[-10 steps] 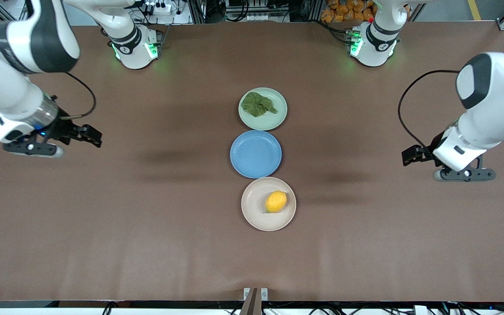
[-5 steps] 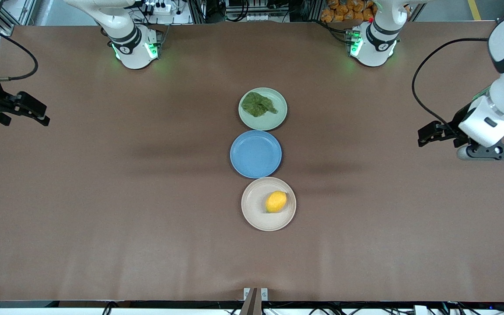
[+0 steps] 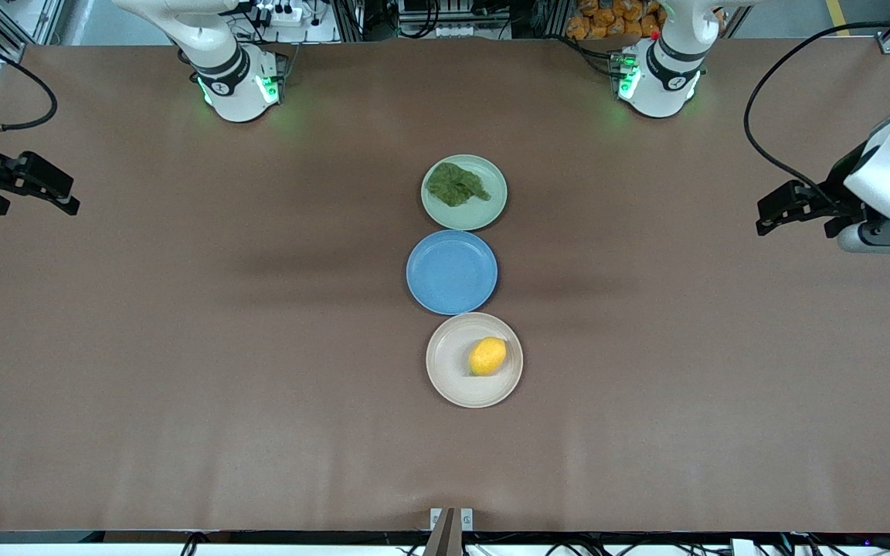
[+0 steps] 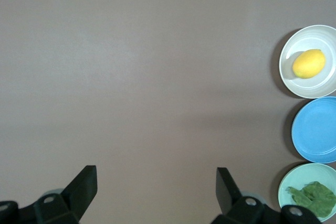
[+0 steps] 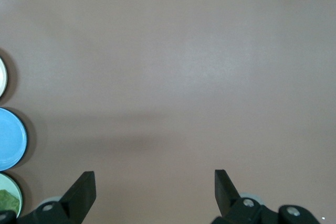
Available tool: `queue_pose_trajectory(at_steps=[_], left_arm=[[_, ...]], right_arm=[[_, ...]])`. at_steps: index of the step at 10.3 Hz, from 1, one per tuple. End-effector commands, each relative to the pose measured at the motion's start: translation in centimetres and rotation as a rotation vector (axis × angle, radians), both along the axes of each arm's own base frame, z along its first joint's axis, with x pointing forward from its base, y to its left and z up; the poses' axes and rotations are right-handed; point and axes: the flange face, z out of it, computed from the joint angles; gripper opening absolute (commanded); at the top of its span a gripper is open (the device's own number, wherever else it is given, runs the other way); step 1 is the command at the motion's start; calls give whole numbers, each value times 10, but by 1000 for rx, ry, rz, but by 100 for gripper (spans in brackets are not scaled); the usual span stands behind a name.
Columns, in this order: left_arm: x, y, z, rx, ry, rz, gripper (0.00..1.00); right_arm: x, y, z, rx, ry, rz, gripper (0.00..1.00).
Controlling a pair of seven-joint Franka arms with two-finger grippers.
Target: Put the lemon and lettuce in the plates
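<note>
The yellow lemon [image 3: 487, 356] lies in the beige cream plate [image 3: 446, 380], the plate nearest the front camera. The green lettuce [image 3: 455, 185] lies in the mint green plate [image 3: 493, 207], the farthest of the row. My left gripper [image 3: 771, 210] is open and empty over bare table at the left arm's end. My right gripper [image 3: 70, 193] is open and empty over the right arm's end. The left wrist view shows the lemon [image 4: 308, 63], the cream plate [image 4: 287, 80], the lettuce [image 4: 315, 195], the mint plate [image 4: 294, 178] and my open left gripper [image 4: 156, 179]. The right wrist view shows my open right gripper [image 5: 155, 182].
A blue plate [image 3: 451, 272] sits bare between the two plates; it also shows in the left wrist view [image 4: 315, 129] and the right wrist view [image 5: 9, 139]. Brown table [image 3: 259, 347] stretches wide on both sides of the plates.
Both arms have drawn away from the plates toward their own ends of the table, grippers open and empty. Lemon, lettuce and plates have not moved.
</note>
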Motion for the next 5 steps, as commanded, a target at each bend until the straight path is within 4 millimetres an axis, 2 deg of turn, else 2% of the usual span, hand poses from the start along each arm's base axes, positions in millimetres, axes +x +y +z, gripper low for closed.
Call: queue_pose_trajectory(at_steps=[1,3,5], left_arm=[[-4,2,11,-12,20,-13,100],[-6,-1,16,-16,20,-18,100],[-6,2,16,-14,22,-13,100]], right_arm=[[-9,3,16,11,5,21,100],[-10,1,27,11,-2,15,100],[-10,-2,26,12,2,-5,100]])
